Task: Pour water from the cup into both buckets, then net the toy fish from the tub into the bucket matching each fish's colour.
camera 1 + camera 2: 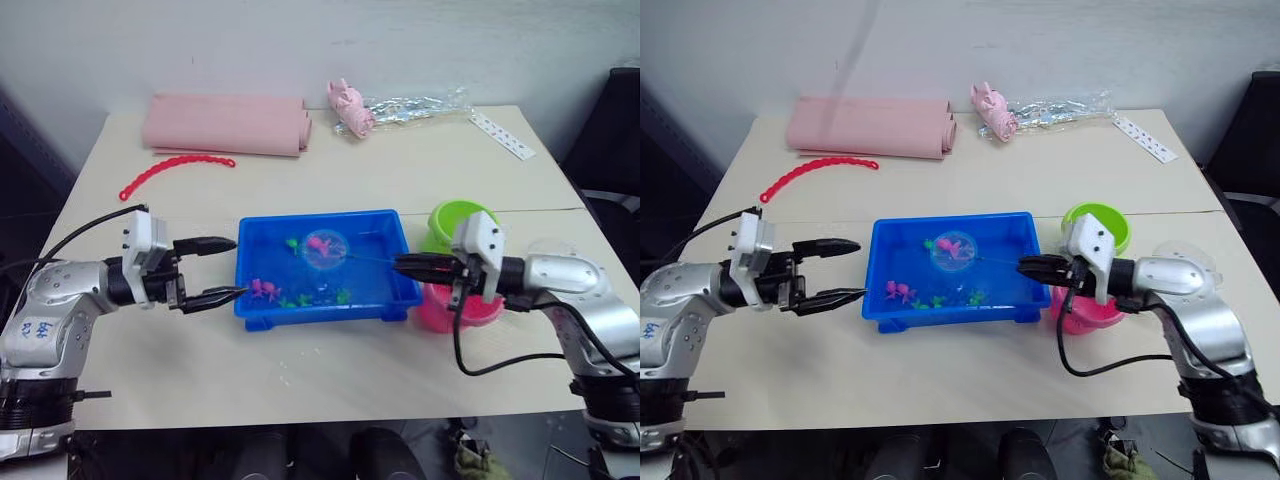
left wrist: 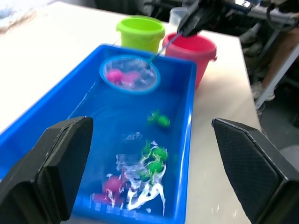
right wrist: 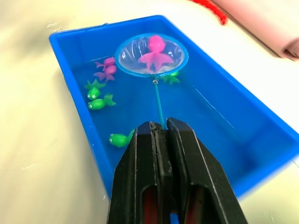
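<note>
The blue tub (image 1: 320, 316) sits mid-table holding water and several small pink and green toy fish (image 3: 97, 102). My right gripper (image 1: 398, 265) is shut on the thin handle of the net (image 3: 152, 56). Its blue hoop lies over the tub's far half with a pink fish (image 3: 154, 52) in the mesh. The lime green bucket (image 1: 460, 220) and the hot pink bucket (image 1: 440, 310) stand just right of the tub, partly hidden by my right arm. The frosted cup (image 1: 1196, 252) peeks out behind that arm. My left gripper (image 1: 238, 267) is open at the tub's left end, holding nothing.
A folded pink cloth (image 1: 225, 125), a red bead chain (image 1: 175, 167), a pink toy with a crinkled clear wrapper (image 1: 352, 108) and a white strip (image 1: 502, 135) lie along the table's far side. A black chair (image 1: 615, 130) stands off the right edge.
</note>
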`<control>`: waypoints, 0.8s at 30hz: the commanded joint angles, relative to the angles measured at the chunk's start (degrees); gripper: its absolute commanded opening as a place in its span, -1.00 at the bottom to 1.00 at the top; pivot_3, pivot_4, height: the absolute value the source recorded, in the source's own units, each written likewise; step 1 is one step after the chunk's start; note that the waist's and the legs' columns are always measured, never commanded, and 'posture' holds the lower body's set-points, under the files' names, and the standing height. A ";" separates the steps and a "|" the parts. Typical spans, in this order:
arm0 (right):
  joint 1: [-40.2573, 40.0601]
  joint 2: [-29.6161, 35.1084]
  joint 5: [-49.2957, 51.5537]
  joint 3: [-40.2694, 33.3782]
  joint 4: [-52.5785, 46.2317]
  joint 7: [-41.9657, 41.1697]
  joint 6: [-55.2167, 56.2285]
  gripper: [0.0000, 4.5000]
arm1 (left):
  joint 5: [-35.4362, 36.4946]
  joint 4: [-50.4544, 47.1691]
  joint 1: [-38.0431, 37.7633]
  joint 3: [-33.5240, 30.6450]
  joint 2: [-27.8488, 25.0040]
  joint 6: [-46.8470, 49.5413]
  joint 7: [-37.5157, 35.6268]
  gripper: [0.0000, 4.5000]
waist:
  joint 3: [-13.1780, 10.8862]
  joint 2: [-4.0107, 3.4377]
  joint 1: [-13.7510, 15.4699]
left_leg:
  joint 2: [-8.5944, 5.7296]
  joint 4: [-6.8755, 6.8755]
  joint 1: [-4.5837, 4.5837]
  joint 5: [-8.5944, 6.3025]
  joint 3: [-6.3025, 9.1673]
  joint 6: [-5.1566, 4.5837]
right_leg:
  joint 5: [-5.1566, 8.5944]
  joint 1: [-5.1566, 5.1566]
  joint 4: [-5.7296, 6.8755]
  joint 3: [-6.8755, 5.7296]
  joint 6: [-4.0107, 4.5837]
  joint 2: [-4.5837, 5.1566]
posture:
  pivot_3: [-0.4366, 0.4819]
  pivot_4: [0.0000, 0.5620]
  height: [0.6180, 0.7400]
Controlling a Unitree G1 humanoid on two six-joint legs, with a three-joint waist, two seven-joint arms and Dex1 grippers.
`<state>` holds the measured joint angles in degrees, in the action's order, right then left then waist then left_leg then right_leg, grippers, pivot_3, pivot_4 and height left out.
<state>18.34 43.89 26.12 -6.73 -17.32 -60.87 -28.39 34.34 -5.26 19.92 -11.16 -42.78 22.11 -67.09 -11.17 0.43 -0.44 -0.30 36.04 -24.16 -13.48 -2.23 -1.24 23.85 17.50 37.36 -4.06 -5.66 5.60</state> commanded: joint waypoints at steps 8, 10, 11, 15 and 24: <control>-22.84 4.85 14.88 -30.09 -18.44 2.35 -10.97 -1.00 | 2.04 1.81 9.21 5.51 4.02 2.17 -3.37 0.98 | -0.01 0.01 1.19 | 0.00 -0.04 -0.03 0.00 0.01 -0.01 | -0.01 -0.09 -0.40 -0.04 -0.01 -0.06 | -0.05 -0.47 1.00; -28.46 3.49 14.07 -35.93 -20.69 3.66 -10.44 -1.00 | 1.37 3.99 11.18 7.46 4.66 1.94 -5.40 0.98 | -0.01 0.01 1.71 | -0.01 -0.03 0.00 0.00 0.00 -0.01 | -0.01 -0.13 -0.43 -0.04 -0.01 -0.09 | -0.05 -0.47 1.00; -30.65 2.57 13.57 -38.24 -21.41 4.46 -9.68 -1.00 | 1.33 4.64 12.02 8.23 5.05 2.07 -6.06 0.98 | -0.01 0.01 1.82 | -0.01 -0.03 0.00 0.00 -0.01 -0.01 | -0.01 -0.13 -0.42 -0.03 -0.01 -0.09 | -0.05 -0.47 1.00; -41.17 -1.84 10.85 -47.12 -24.39 4.68 -5.39 -1.00 | 0.24 8.28 15.27 11.31 7.07 0.82 -9.12 0.98 | -0.01 0.01 1.87 | -0.02 -0.01 0.00 0.01 -0.05 -0.02 | -0.01 -0.12 -0.40 0.01 -0.02 -0.11 | -0.05 -0.47 1.00; -54.41 -10.02 -6.14 -49.45 -22.60 6.19 17.43 -1.00 | -1.72 14.07 18.35 14.82 12.21 -1.38 -12.64 0.98 | 0.00 0.00 1.60 | -0.01 -0.06 0.06 0.02 -0.11 0.01 | -0.01 -0.09 -0.38 0.17 -0.02 -0.17 | -0.05 -0.47 1.00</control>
<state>-34.84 34.77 26.62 -55.41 -40.22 -56.02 -20.49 32.71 8.13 37.33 3.51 -31.46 21.17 -79.26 -11.18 0.43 1.16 -0.30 35.99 -24.10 -13.46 -2.35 -1.23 23.84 17.42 36.99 -3.86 -5.67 5.43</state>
